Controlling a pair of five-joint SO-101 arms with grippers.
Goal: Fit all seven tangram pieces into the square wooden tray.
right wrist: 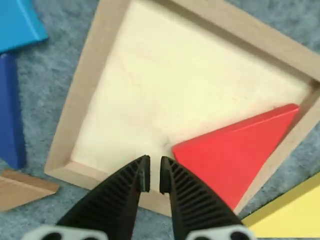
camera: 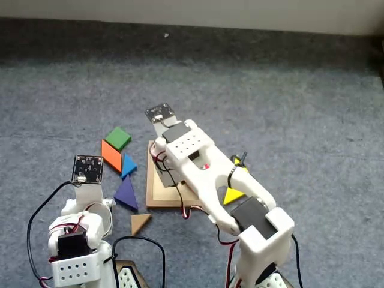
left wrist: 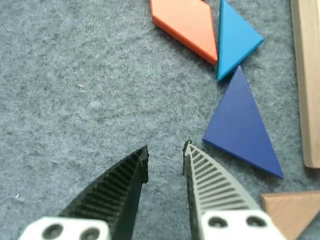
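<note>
I see a grey, carpet-like worktop [camera: 288,96]. On it lies the square wooden tray [camera: 151,186]. Left of the tray in the high view lie 5 pieces: green square [camera: 118,137], orange parallelogram [camera: 111,155], light-blue triangle [camera: 128,165] just beside it, dark-blue triangle [camera: 126,193] and tan triangle [camera: 140,222]. A yellow triangle [camera: 231,195] lies at the tray's other side.

Five triangles [camera: 126,193], one square [camera: 118,138], one parallelogram [camera: 111,155], one tray [camera: 149,174], two arms [camera: 192,156]
</note>
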